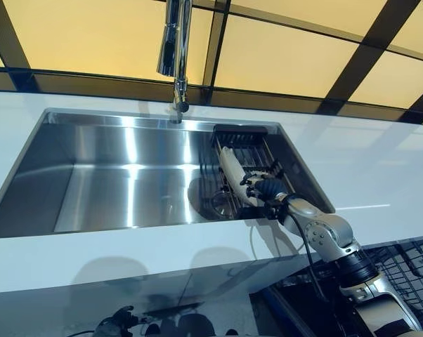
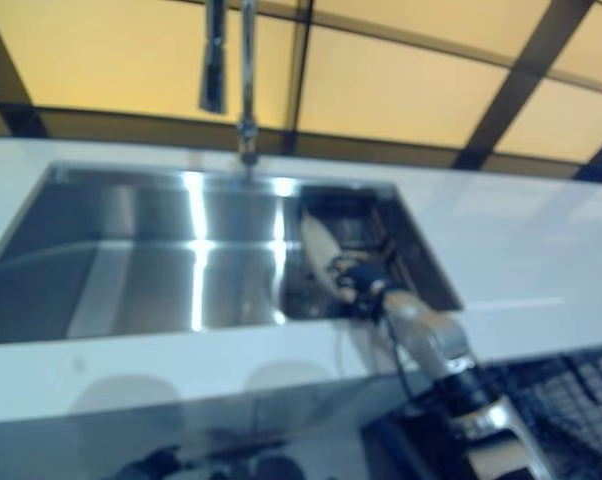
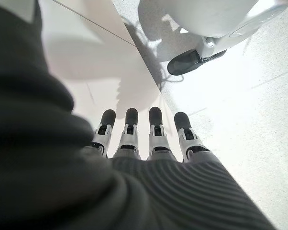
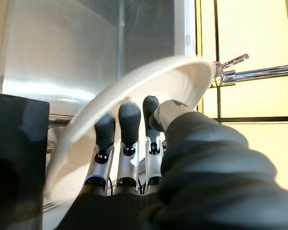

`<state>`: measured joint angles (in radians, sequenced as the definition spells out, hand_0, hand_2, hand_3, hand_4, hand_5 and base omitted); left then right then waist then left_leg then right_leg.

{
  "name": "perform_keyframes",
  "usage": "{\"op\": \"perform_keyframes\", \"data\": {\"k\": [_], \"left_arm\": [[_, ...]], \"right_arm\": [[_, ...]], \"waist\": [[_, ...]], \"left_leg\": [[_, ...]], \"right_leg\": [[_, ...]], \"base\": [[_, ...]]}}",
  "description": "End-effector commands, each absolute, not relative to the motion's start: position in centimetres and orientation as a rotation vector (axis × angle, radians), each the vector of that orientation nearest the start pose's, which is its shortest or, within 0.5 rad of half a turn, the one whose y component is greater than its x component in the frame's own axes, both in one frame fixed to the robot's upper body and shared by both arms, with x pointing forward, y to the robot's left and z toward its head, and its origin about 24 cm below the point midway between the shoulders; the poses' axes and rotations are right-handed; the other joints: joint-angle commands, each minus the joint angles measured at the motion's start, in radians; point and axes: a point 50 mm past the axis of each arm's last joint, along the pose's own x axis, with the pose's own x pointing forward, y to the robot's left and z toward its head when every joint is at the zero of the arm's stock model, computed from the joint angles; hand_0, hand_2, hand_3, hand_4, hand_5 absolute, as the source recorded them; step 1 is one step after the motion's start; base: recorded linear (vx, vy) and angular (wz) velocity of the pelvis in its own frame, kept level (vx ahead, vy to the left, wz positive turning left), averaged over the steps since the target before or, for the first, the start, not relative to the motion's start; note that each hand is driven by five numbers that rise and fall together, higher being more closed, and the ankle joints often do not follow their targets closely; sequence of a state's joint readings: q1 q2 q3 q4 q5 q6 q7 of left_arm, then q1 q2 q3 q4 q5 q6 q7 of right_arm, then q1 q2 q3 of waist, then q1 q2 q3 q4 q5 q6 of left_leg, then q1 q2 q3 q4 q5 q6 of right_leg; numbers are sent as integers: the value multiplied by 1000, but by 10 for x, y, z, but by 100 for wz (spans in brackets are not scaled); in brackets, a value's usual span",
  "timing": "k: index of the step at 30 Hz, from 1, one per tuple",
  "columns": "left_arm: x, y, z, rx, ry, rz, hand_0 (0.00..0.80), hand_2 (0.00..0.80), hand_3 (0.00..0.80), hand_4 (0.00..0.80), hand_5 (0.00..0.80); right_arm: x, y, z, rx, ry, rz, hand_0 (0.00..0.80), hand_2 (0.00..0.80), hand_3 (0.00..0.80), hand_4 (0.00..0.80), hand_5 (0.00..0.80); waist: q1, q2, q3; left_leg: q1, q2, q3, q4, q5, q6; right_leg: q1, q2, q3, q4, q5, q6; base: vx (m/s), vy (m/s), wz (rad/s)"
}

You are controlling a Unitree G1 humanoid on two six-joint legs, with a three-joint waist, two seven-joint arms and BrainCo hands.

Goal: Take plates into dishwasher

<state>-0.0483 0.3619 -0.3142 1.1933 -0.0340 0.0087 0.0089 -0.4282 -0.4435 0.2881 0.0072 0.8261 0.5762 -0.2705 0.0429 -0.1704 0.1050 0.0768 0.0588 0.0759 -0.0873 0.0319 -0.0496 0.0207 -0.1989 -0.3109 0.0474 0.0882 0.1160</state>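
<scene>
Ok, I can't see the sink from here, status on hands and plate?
Right hand shut on white plate in sink rack. Left hand open, idle over the floor. Nothing blocking.

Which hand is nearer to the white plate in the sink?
The right hand: it grips the plate in the sink's rack. The left hand hangs open below the counter, far away.

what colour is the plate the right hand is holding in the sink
Plain white plate, with no pattern, seen best in the right wrist view, gripped by the right hand.
</scene>
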Motion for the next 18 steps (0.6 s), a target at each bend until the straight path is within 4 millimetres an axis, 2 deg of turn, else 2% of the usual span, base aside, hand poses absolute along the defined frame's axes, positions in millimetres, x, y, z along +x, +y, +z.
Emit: {"op": "perform_keyframes", "data": {"k": [1, 7, 8, 9, 10, 11, 18], "left_arm": [[133, 252, -144, 497, 1124, -63, 0, 0, 0, 0, 0], [134, 252, -144, 494, 1122, -66, 0, 0, 0, 0, 0], [134, 252, -144, 494, 1122, -66, 0, 0, 0, 0, 0], [134, 253, -143, 494, 1122, -65, 0, 0, 0, 0, 0], [134, 253, -143, 493, 1121, -65, 0, 0, 0, 0, 0], [133, 253, -143, 494, 1122, -65, 0, 0, 0, 0, 0], [133, 255, -143, 496, 1121, -59, 0, 0, 0, 0, 0]], "right_arm": [[325, -140, 124, 132, 244, 204, 800, 800, 800, 800, 800], [327, -143, 129, 103, 201, 196, 800, 800, 800, 800, 800], [327, -143, 130, 100, 194, 193, 765, 765, 765, 765, 765], [328, -145, 134, 73, 157, 188, 505, 505, 505, 505, 505], [328, -146, 137, 74, 150, 188, 144, 144, 144, 144, 144], [328, -147, 140, 71, 136, 186, 0, 0, 0, 0, 0], [330, -150, 157, 40, 50, 178, 0, 0, 0, 0, 0]], "waist": [[28, 33, 19], [30, 34, 20], [30, 34, 19], [30, 34, 19], [30, 34, 19], [30, 33, 19], [31, 30, 21]], "left_leg": [[1, -44, 46, 0, -51, 85], [1, -44, 44, 0, -50, 86], [1, -44, 44, 0, -50, 86], [1, -45, 43, 0, -51, 86], [2, -45, 42, 0, -51, 86], [2, -44, 42, 0, -51, 86], [2, -42, 45, 0, -52, 85]], "right_leg": [[-40, -71, 37, 63, 97, 64], [-39, -71, 36, 62, 96, 63], [-39, -71, 36, 62, 96, 63], [-40, -70, 37, 63, 96, 63], [-40, -70, 37, 64, 96, 63], [-41, -70, 38, 66, 97, 63], [-38, -71, 35, 63, 98, 64]], "base": [[0, 0, 0], [0, 0, 0], [0, 0, 0], [0, 0, 0], [0, 0, 0], [0, 0, 0], [0, 0, 0]]}}
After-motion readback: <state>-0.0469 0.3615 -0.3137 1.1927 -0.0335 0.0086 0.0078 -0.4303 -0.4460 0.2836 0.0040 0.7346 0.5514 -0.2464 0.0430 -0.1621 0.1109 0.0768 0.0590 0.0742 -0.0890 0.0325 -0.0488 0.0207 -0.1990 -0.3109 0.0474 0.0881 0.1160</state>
